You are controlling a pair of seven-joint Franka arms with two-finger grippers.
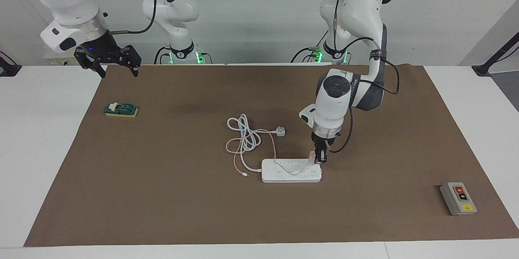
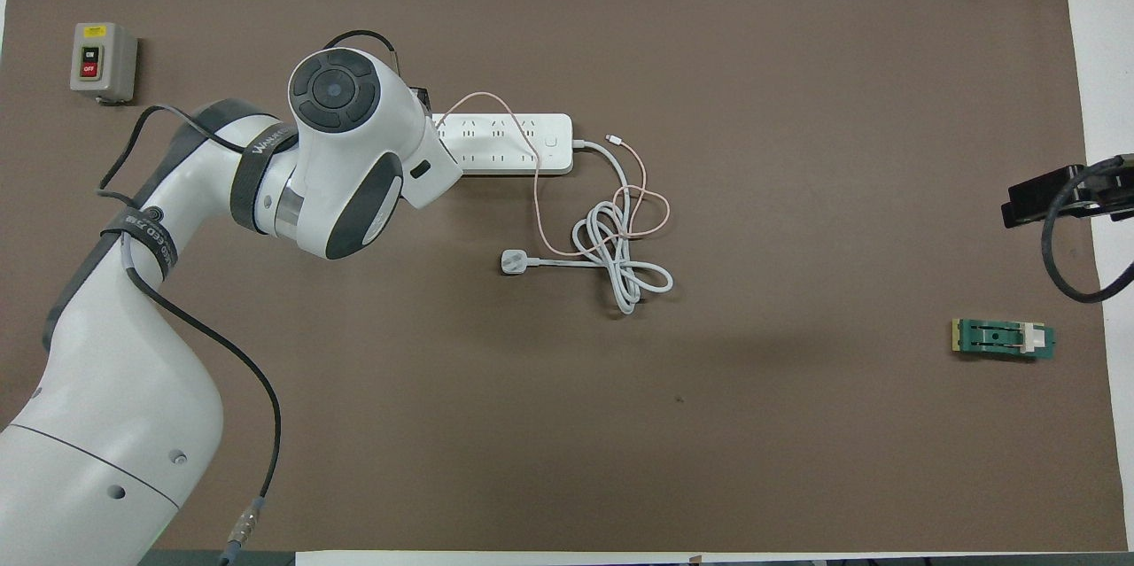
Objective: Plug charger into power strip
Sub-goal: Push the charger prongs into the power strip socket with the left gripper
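One step looks unfinished: the charger is pinched in the left gripper, whose jaws are clenched on it just over the strip, at the end toward the left arm's side. From the facing view I cannot tell whether the prongs have entered a socket or merely hover on top; I judge the seating push is what remains, then letting go.

On a clock face laid over the facing view with the strip at centre, the gripper sits at about two o'clock. The pink cable loops across the strip's top toward ten o'clock, where it tangles with the white cord and its plug. That tangle crowds the ten-to-twelve sector. From five round to nine o'clock the brown mat is bare, so the arm has room to withdraw there.

A grey box sits well apart at four o'clock near the mat's edge. A green block lies at ten o'clock, far off. Above the mat's corner near that block, the right gripper waits with jaws spread, holding nothing.
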